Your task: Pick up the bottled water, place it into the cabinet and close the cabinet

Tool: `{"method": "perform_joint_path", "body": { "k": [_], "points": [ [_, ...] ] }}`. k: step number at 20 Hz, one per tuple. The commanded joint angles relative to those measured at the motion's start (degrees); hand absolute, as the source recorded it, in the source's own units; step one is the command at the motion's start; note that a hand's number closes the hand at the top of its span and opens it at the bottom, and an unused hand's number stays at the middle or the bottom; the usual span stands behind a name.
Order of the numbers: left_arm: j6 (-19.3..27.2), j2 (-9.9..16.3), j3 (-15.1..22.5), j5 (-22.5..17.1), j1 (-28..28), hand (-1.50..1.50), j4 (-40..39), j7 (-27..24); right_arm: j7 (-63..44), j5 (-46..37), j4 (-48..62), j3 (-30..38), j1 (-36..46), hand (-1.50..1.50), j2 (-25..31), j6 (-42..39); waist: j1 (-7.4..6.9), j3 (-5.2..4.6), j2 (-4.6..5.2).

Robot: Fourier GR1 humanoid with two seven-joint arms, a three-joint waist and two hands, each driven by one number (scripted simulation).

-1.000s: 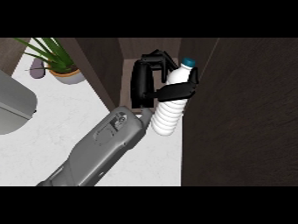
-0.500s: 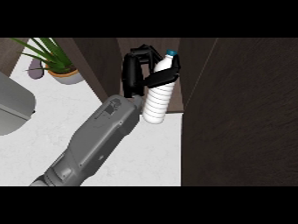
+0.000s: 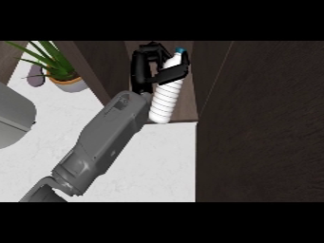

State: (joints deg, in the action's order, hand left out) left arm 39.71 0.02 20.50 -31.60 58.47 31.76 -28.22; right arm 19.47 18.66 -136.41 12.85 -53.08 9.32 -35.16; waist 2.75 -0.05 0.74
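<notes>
Holding the bottled water [image 3: 166,97] upright at the cabinet [image 3: 270,123] opening, we are curling the fingers of one hand [image 3: 149,66] round its upper part, just under the blue cap. We are seeing only this one hand, and it may be our left, though the arm's origin is cut off. One ribbed bottle is showing, its base above the white counter [image 3: 157,166]. The cabinet's dark door is standing open at the right. One potted plant [image 3: 55,66] is standing at the back left, near one grey appliance [image 3: 3,118] that is cut off.
</notes>
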Motion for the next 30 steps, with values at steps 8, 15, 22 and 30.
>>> {"method": "perform_joint_path", "body": {
  "k": [8,15,22,30],
  "points": [
    [-1.6,0.0,-0.87,4.31,7.53,-1.5,-16.18,-1.42,-1.45,7.74,-5.16,2.6,-1.95,-1.5,1.04,-1.41,0.43,-0.01,0.2],
    [-6.87,1.17,-5.56,2.33,11.75,-1.5,-18.66,-2.11,-1.35,6.11,-5.38,2.46,-1.27,-1.5,0.18,-1.48,0.38,-0.03,0.23],
    [-13.41,0.0,-7.92,-0.94,10.02,-1.5,-11.26,-7.19,-2.36,6.85,-5.54,3.11,-0.43,-1.5,1.19,-1.39,-0.67,-0.05,-0.32],
    [-13.59,-0.02,0.71,-4.74,2.05,-1.5,3.62,-1.01,-6.35,5.77,-5.06,0.44,3.76,-1.5,0.59,1.68,-2.38,0.01,-1.12]
  ]
}}
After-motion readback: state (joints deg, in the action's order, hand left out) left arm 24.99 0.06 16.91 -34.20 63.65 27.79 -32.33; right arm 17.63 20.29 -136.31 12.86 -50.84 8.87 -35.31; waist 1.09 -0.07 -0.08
